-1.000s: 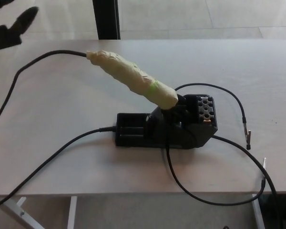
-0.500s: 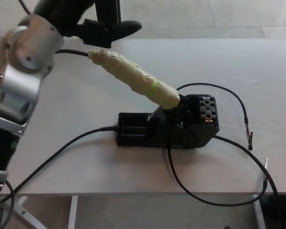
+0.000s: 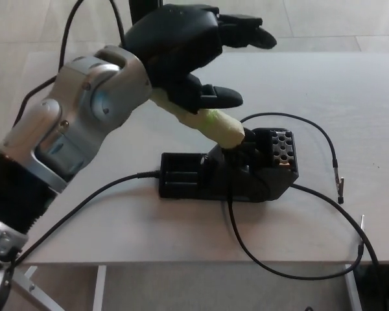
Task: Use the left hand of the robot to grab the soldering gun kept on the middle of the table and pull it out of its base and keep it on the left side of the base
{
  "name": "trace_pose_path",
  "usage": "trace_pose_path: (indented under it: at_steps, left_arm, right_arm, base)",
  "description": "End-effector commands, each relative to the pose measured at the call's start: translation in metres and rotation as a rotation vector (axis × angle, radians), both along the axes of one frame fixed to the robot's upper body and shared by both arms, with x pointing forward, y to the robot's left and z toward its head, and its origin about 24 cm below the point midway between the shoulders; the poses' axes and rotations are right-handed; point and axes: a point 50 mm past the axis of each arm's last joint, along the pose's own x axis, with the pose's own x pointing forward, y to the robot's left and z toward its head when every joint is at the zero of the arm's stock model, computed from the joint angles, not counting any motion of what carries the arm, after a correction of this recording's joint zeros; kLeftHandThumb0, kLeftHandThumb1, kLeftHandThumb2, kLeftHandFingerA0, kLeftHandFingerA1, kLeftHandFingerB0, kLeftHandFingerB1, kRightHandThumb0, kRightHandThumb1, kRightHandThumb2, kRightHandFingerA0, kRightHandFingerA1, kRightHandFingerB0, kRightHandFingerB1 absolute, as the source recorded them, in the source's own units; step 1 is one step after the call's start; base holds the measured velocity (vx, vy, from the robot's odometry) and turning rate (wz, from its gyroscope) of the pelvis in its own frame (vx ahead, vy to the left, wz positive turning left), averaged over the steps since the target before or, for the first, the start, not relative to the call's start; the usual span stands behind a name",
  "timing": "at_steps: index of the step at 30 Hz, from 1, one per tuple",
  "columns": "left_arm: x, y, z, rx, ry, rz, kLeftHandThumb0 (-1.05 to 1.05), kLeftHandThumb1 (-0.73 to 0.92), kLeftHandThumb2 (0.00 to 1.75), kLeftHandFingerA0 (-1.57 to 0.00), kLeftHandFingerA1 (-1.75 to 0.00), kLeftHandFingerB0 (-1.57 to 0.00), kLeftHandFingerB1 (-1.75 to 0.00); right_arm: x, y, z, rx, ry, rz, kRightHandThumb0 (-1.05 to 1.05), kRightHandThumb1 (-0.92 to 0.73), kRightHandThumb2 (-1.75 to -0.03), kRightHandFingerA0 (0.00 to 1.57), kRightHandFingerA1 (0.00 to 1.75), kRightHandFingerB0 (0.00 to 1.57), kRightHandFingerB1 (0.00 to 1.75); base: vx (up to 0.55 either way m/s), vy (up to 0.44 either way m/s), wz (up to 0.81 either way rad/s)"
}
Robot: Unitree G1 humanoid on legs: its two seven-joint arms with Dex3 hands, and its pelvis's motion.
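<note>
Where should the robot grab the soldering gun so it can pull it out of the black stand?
Probably around the taped handle, the thick yellowish part sloping up and left out of the base. It is long and round, so fingers can wrap it. The left hand is open above it, so closing from above suits, then pulling up-left along the slope. The tip is hidden inside the base.
</note>
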Motion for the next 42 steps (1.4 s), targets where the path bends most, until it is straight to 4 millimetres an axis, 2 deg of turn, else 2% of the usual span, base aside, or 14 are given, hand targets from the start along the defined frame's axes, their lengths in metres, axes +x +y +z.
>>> trace_pose_path:
  at_steps: [1,4,7,8,9,11,12,18,19,21,28,31,38,42]
  left_arm:
    - [-0.005,0.005,-0.007,0.197,0.048,-0.005,-0.74,0.9,0.68,-0.13,-0.53,-0.2,-0.38]
    - [-0.005,0.011,-0.014,0.355,0.153,0.044,-0.8,0.74,1.16,0.0,-0.29,0.0,-0.28]
    - [-0.005,0.02,-0.019,0.518,0.232,0.114,-0.93,0.78,1.17,0.0,-0.21,-0.1,-0.19]
    - [-0.006,0.024,-0.021,0.557,0.235,0.126,-0.89,0.92,0.7,0.0,-0.15,-0.06,-0.31]
    - [-0.007,0.027,-0.023,0.578,0.234,0.135,-0.9,0.74,1.14,0.0,-0.24,-0.04,-0.31]
    - [-0.007,0.029,-0.024,0.584,0.233,0.141,-0.84,0.87,0.77,0.0,-0.06,-0.09,-0.32]
    - [-0.007,0.031,-0.024,0.614,0.236,0.159,-0.94,0.77,1.16,0.0,-0.2,-0.06,-0.24]
    - [-0.008,0.036,-0.019,0.683,0.254,0.206,-0.98,0.78,1.13,0.0,-0.16,-0.09,-0.22]
    - [-0.009,0.037,-0.018,0.715,0.258,0.228,-0.85,0.86,0.65,0.0,0.0,-0.06,-0.27]
    - [-0.009,0.038,-0.018,0.729,0.26,0.236,-0.98,0.71,1.06,0.0,-0.18,-0.1,-0.2]
    - [-0.012,0.043,-0.025,0.801,0.124,0.285,-0.76,0.51,0.9,0.0,-0.27,-0.07,-0.35]
    - [-0.013,0.044,-0.028,0.872,-0.035,0.282,-0.69,0.52,0.86,-0.67,-0.9,-0.05,-0.41]
    - [-0.015,0.045,-0.036,0.55,-0.332,0.143,-0.21,0.55,0.61,-0.97,-1.73,-0.61,-0.58]
    - [-0.017,0.046,-0.041,0.488,-0.465,0.065,-0.36,0.35,0.84,-1.29,-1.39,-0.89,-0.85]
  right_arm:
    - [0.005,-0.007,0.013,-0.023,-0.038,0.016,-0.51,-0.49,-0.87,0.53,0.67,0.34,0.5]
    - [0.005,-0.007,0.014,-0.026,-0.034,0.015,-0.51,-0.49,-0.87,0.56,0.68,0.34,0.5]
    - [0.006,-0.008,0.015,-0.029,-0.029,0.017,-0.51,-0.49,-0.85,0.55,0.67,0.34,0.49]
    - [0.007,-0.007,0.015,-0.038,-0.024,0.036,-0.51,-0.5,-0.86,0.53,0.67,0.33,0.49]
    - [0.007,-0.007,0.016,-0.047,-0.014,0.047,-0.51,-0.5,-0.86,0.53,0.66,0.33,0.49]
    - [0.007,-0.007,0.015,-0.051,-0.008,0.05,-0.51,-0.5,-0.86,0.54,0.66,0.33,0.49]
    - [0.008,-0.007,0.016,-0.055,-0.006,0.053,-0.5,-0.5,-0.86,0.54,0.67,0.33,0.49]
    - [0.01,-0.007,0.017,-0.053,-0.012,0.058,-0.46,-0.64,-0.59,0.56,0.6,0.39,0.34]
    - [0.011,-0.007,0.017,-0.06,-0.007,0.06,-0.5,-0.5,-0.85,0.55,0.66,0.32,0.49]
    - [0.011,-0.007,0.017,-0.06,-0.014,0.066,-0.5,-0.5,-0.85,0.54,0.67,0.32,0.49]
    - [0.011,-0.007,0.018,-0.078,0.012,0.076,-0.5,-0.51,-0.86,0.54,0.66,0.32,0.49]
    - [0.012,-0.007,0.017,-0.074,0.012,0.071,-0.5,-0.5,-0.87,0.52,0.67,0.33,0.49]
    - [0.012,-0.007,0.017,-0.081,0.004,0.066,-0.44,-0.64,-0.59,0.6,0.61,0.43,0.35]
    - [0.012,-0.008,0.018,-0.099,-0.007,0.049,-0.41,-0.62,-0.59,0.66,0.63,0.48,0.37]
  base:
    - [0.0,0.0,0.0]
    - [0.0,0.0,0.0]
    - [0.0,0.0,0.0]
    - [0.0,0.0,0.0]
    - [0.0,0.0,0.0]
    - [0.0,0.0,0.0]
    - [0.0,0.0,0.0]
    - [0.0,0.0,0.0]
    - [0.0,0.0,0.0]
    - [0.0,0.0,0.0]
    - [0.0,0.0,0.0]
    - [0.0,0.0,0.0]
    - [0.0,0.0,0.0]
    - [0.0,0.0,0.0]
